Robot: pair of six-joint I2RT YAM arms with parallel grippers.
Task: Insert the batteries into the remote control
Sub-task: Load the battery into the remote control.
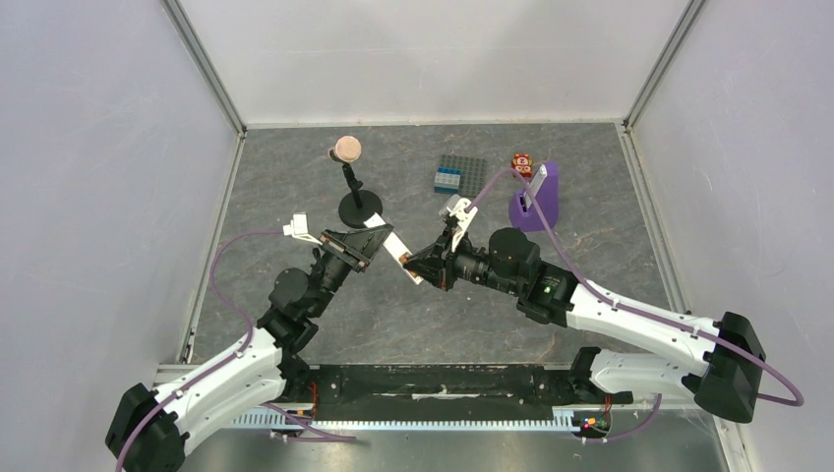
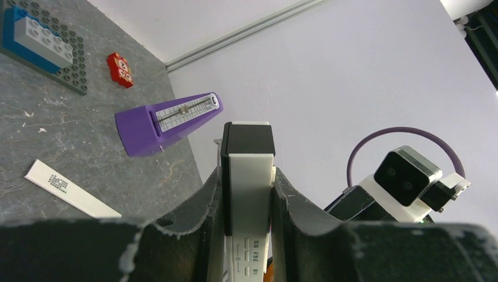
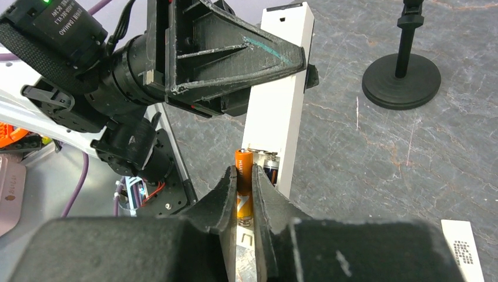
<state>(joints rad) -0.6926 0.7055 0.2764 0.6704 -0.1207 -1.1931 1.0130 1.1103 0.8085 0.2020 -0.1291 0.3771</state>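
Observation:
My left gripper (image 2: 246,189) is shut on the remote control (image 2: 249,176), a slim white bar held off the table, its jaws pressing both long sides. In the top view the remote control (image 1: 394,247) slants between the two grippers near the middle of the table. My right gripper (image 3: 245,183) is opening around the orange battery (image 3: 244,165), which lies lengthwise in the open recess on the remote control's (image 3: 283,88) back, with a spring just below it. The dark grey battery (image 3: 271,172) sits in the recess right beside the orange one.
A purple wedge-shaped metronome (image 1: 536,199) is at the back right, with a small red piece (image 1: 521,162) and a grey studded plate (image 1: 459,175) near it. A black stand with a round base (image 1: 358,206) is behind the grippers. A white labelled strip (image 2: 70,188) lies flat on the table.

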